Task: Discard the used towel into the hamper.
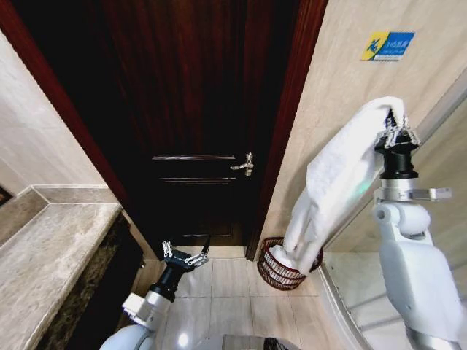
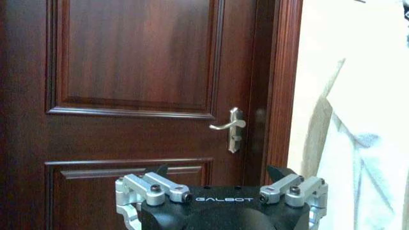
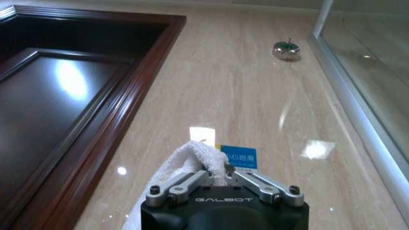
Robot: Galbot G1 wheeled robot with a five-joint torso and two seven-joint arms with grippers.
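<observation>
A white towel (image 1: 337, 182) hangs long from my right gripper (image 1: 396, 125), which is raised high at the right and shut on the towel's top edge. The towel's lower end dangles into the hamper (image 1: 281, 271), a dark reddish-brown wire basket on the floor by the door frame. In the right wrist view the gripper (image 3: 219, 173) pinches a fold of the towel (image 3: 185, 160). My left gripper (image 1: 186, 255) is held low before the door, open and holding nothing; the left wrist view shows its fingers (image 2: 167, 187) spread, with the towel (image 2: 364, 163) hanging off to the side.
A dark wooden door (image 1: 197, 109) with a metal handle (image 1: 244, 165) stands ahead. A marble counter (image 1: 44, 255) runs along the left. A glass shower partition (image 1: 438, 146) stands at the right behind my right arm. Pale floor tiles (image 1: 226, 292) lie between.
</observation>
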